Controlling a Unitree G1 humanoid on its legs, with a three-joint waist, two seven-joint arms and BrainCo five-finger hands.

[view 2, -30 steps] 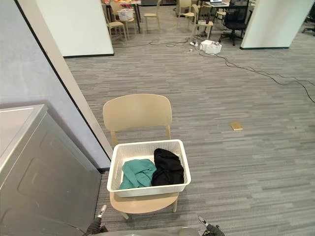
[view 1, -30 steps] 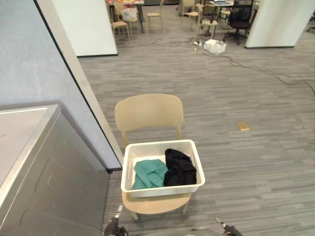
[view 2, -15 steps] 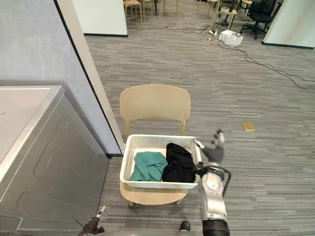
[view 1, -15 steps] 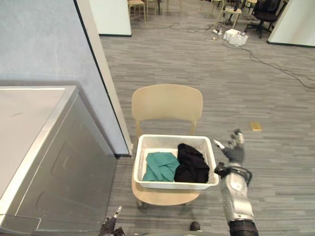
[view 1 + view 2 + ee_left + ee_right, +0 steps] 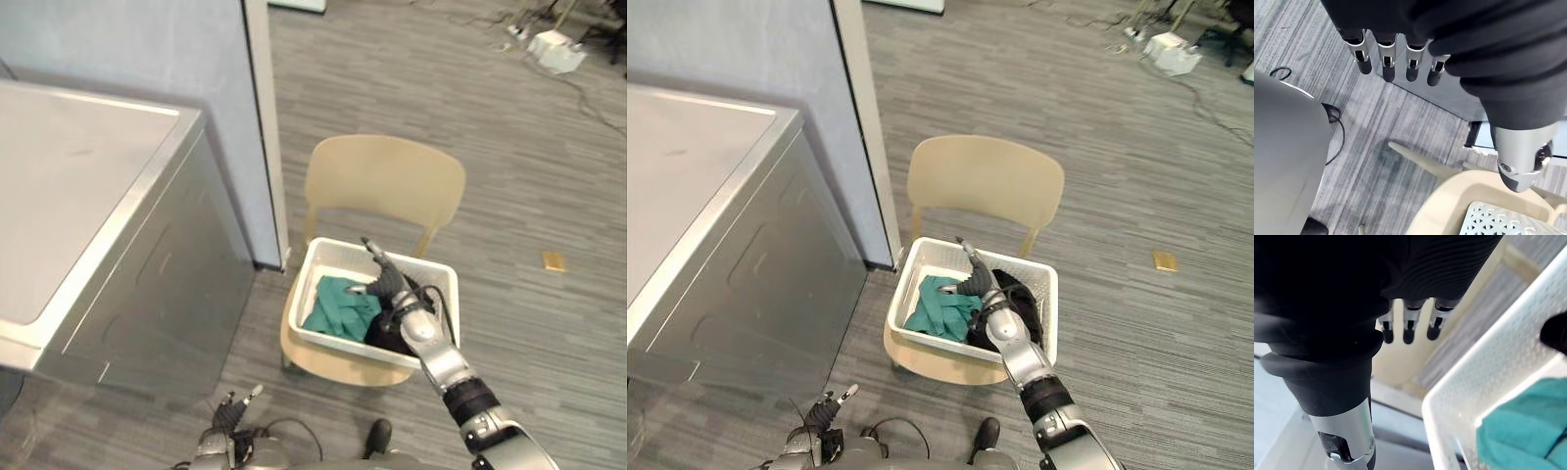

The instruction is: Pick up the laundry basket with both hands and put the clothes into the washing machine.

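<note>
The basket (image 5: 333,246) sits on the chair (image 5: 384,176) with the clothes (image 5: 338,308) inside. My right hand (image 5: 390,282) hovers over it, fingers straight and apart; I'd shift it out to the right rim. My left hand (image 5: 227,416), also spread, hangs low and must reach the left rim. The washer (image 5: 88,186) crowds that side, while the floor (image 5: 549,333) on the right is open.

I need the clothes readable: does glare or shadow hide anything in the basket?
Left eye view: even light, no glare on the white perforated plastic basket; teal cloth well lit, black cloth partly behind the right hand. Right wrist view: basket wall bright.
</note>
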